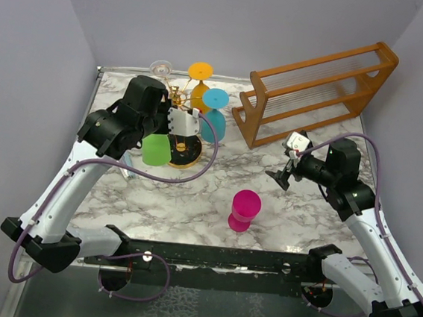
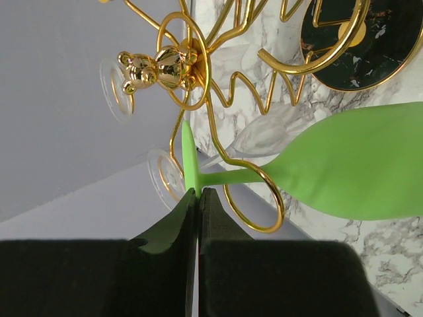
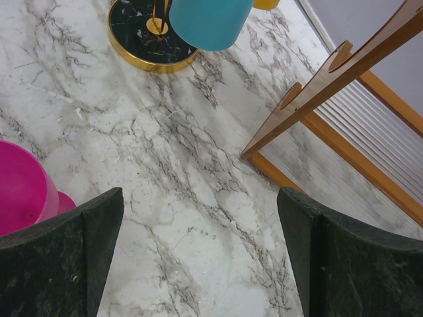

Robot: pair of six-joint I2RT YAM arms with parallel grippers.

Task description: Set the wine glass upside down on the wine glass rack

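The bright green stemmed wine glass [image 2: 357, 165] is gripped by its round foot in the closed left gripper [image 2: 198, 193], bowl toward the table, at the small gold wire wine glass rack [image 2: 168, 66]. Its stem, lying straight out from the jaws, appears to be threaded through a looped ring arm [image 2: 283, 206]; whether it is seated cannot be confirmed. The right gripper [image 3: 200, 218] is held open, well apart.

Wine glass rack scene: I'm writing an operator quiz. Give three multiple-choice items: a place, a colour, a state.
1. Where is the pink glass? A on the table; B in the left gripper; C in the right gripper.
2. What colour glass does the left gripper hold? A blue; B green; C orange.
3. The right gripper is: A shut on a glass; B shut, empty; C open, empty.
1 A: it stands on the marble. 2 B: it pinches the green glass by the foot. 3 C: its jaws stand wide apart, nothing between.
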